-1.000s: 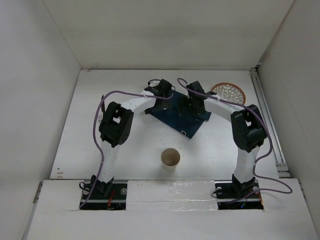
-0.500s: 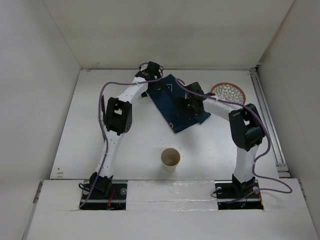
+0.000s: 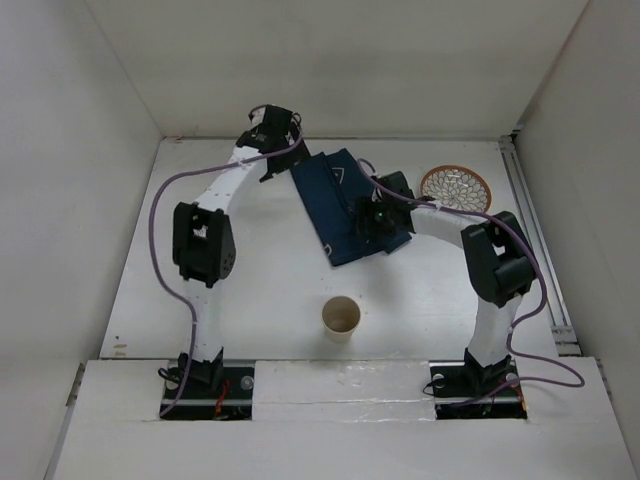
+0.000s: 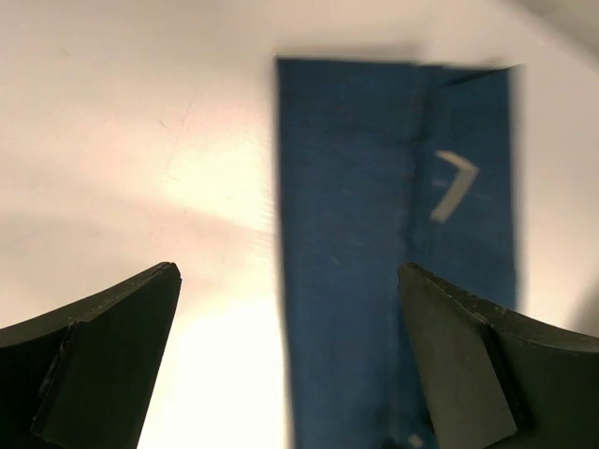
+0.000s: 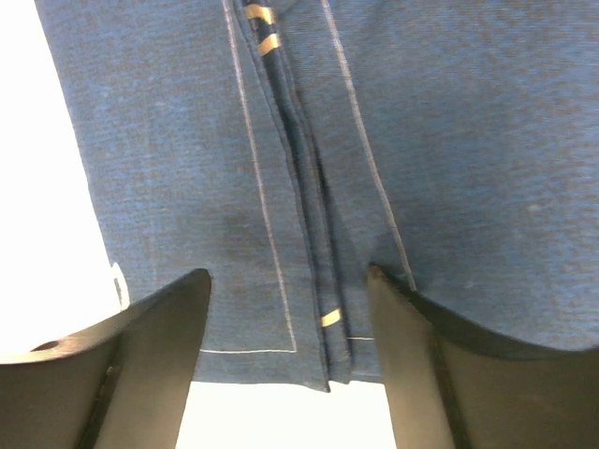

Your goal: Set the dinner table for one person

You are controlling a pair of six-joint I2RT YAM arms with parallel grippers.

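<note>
Navy placemat lies folded and skewed on the white table, which spans under it and beyond on all sides. Left jaws wide, holding nothing, by the placemat's far-left corner. Left wrist view is blurred and the white mark on the cloth is unreadable. Right jaws wide, astride the placemat's fold seam; can't tell if they touch the cloth. Right arm hides part of the placemat. Paper cup sits nearer than the placemat, patterned plate right of it.

The left arm and right arm are white tubular links joined by boxy black housings, each on a black base. A purple cable loops along each arm, and the fingers are matte black wedges.
</note>
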